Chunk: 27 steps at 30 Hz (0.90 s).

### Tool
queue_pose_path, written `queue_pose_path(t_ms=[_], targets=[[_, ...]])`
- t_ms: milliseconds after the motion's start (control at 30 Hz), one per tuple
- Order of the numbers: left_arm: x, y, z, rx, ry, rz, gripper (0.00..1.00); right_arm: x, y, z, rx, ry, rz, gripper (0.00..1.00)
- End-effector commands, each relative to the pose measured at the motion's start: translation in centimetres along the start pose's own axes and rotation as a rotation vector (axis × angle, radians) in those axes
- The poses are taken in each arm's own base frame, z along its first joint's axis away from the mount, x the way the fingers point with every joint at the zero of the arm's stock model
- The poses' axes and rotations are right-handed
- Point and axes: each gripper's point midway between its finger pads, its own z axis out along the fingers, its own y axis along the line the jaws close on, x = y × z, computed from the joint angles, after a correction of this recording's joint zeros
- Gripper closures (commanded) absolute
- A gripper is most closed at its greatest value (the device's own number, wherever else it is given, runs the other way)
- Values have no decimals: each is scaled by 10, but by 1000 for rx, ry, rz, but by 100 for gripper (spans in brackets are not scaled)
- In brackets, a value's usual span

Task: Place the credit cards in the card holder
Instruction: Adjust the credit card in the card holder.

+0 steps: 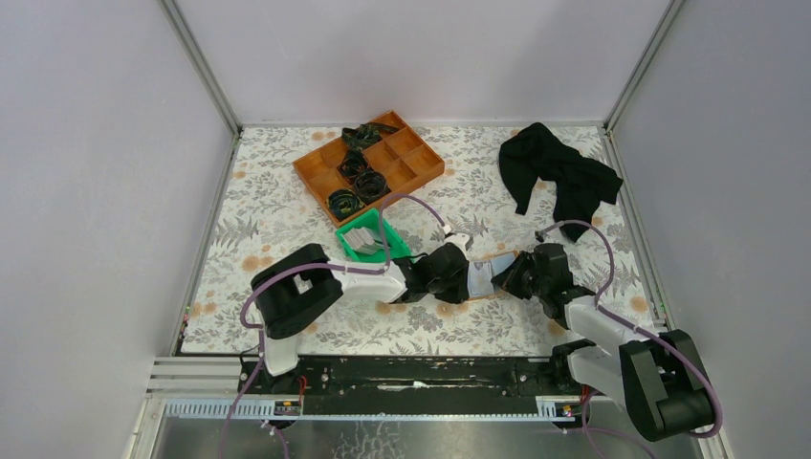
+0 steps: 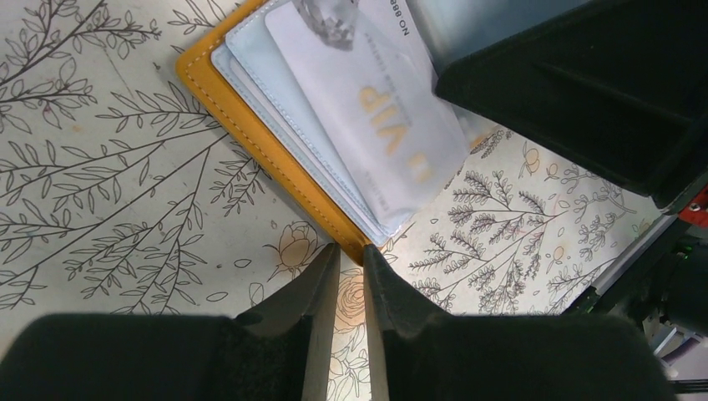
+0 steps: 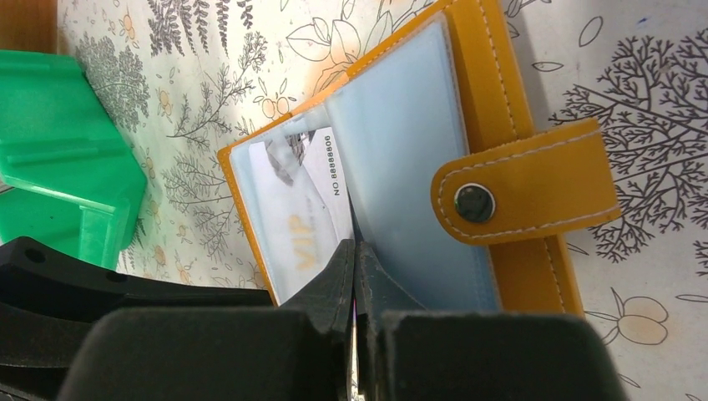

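Seeing my right tool (image 3: 354,251) closed at the open card holder's (image 3: 417,150) sleeves; left tool (image 2: 351,251) slightly parted at its corner, VIP credit card (image 2: 376,117) inside.

We are looking into a booth where pale lilac-grey wall panels (image 1: 86,143) are closing in the left, back and right sides, with slim silver metal posts (image 1: 201,65) rising at the back corners. A white cloth-covered surface printed with grey leaves and tan flowers (image 1: 277,206) is filling the floor of it, a black metal rail (image 1: 421,375) is lining its near edge, and soft, even light is falling throughout.
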Motion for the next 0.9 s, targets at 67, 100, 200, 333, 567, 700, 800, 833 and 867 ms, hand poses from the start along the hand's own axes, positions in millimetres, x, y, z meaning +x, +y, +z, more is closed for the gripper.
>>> queue_pose_path(t_ms=[67,100,200,333,567,700,800,833,867], targets=[[111,107,-27,-415,356,21,75,11,12,-3,-27,83,-56,100],[109,109,-29,-428,345,17,75,10,13,-3,-26,84,-63,100],[104,112,-32,-454,315,-2,74,6,16,-3,-26,83,-81,100],[96,115,-35,-482,276,-20,72,0,20,-3,-21,80,-104,100],[83,115,-36,-503,218,-38,70,-6,29,-3,-38,91,-131,100],[76,114,-35,-505,196,-49,70,-16,37,-4,-50,76,-149,92],[74,112,-35,-502,187,-54,69,-26,44,-7,-53,52,-169,82],[74,111,-34,-503,185,-57,69,-28,45,-7,-50,48,-173,81],[73,111,-34,-503,182,-60,69,-30,47,-7,-50,46,-177,79]])
